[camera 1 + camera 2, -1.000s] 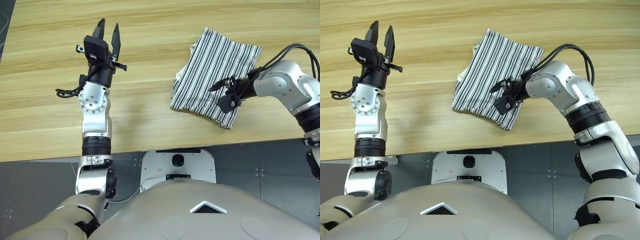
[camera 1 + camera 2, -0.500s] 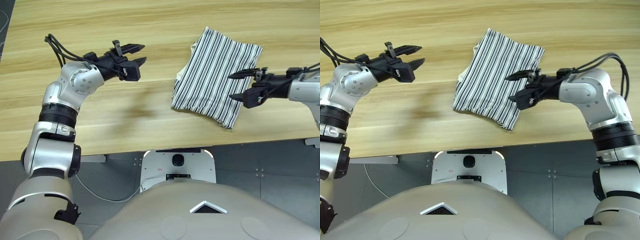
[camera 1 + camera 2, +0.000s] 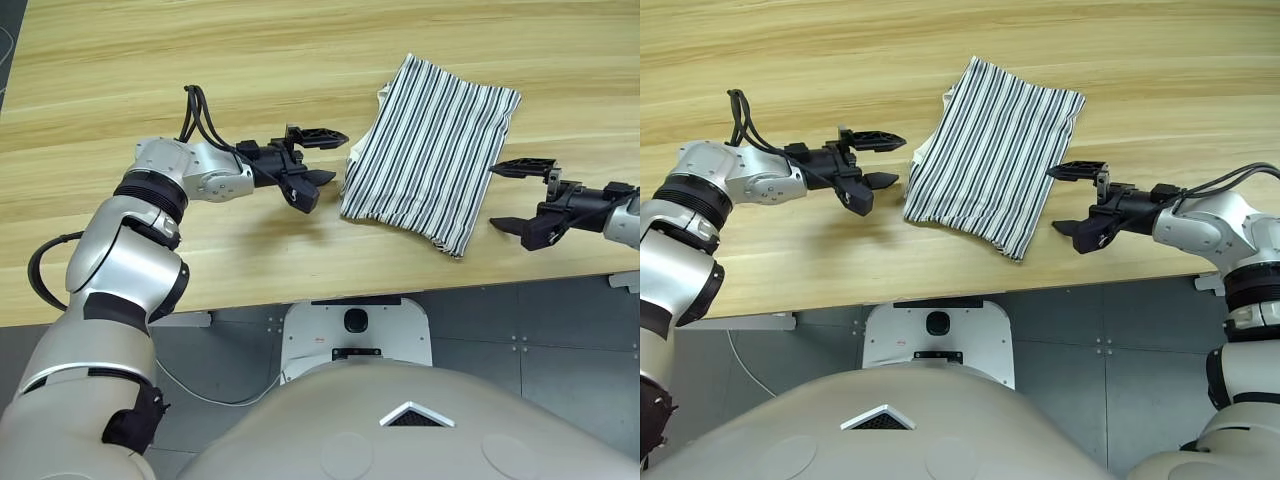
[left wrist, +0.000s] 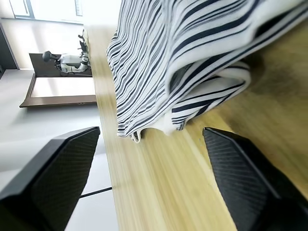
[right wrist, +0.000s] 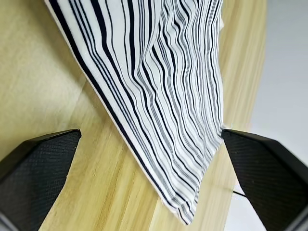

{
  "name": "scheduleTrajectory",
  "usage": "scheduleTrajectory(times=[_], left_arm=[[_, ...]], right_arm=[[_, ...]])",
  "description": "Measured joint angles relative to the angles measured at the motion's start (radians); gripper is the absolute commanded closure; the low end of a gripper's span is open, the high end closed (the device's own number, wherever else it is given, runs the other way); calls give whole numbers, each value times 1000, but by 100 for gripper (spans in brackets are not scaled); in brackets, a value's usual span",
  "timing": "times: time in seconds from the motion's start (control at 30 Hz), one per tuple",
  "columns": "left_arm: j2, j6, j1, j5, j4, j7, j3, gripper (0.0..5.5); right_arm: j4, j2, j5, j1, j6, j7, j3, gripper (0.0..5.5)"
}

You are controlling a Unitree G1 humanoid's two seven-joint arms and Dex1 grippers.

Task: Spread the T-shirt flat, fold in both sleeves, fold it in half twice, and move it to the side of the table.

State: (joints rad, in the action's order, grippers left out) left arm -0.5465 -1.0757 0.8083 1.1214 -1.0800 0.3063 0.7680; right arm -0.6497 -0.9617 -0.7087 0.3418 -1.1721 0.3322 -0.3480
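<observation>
The striped T-shirt (image 3: 430,150) lies folded into a compact rectangle on the wooden table (image 3: 300,50), right of centre. My left gripper (image 3: 325,158) is open, low over the table just left of the shirt's left edge, fingers pointing at it. My right gripper (image 3: 515,197) is open too, just off the shirt's right side near its front corner. Neither touches the cloth. In the left wrist view the shirt's folded edge (image 4: 192,72) sits between my open fingers (image 4: 53,178). The right wrist view shows the striped cloth (image 5: 159,96) ahead of open fingers (image 5: 38,178).
The table's front edge (image 3: 400,290) runs just below the shirt's front corner. Bare wood stretches to the left and far side of the shirt.
Both arms moved to the shirt's sides: the left gripper came from the far left to the shirt's left edge, the right gripper drew back off the cloth to its right. The shirt stayed put.
</observation>
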Motion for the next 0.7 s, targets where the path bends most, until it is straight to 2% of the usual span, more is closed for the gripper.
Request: scheduleTrajectory(times=[0.2,0.4,0.7], left_arm=[[0,1,45,120,-10,213,147,78],[21,26,87,192,-64,385,272,78],[131,147,137,197,-180,427,344,78]], right_arm=[[29,25,-220,12,-88,-298,-57,0],[33,43,-346,39,-78,-500,-130,0],[-21,85,-358,90,-15,-599,-224,0]])
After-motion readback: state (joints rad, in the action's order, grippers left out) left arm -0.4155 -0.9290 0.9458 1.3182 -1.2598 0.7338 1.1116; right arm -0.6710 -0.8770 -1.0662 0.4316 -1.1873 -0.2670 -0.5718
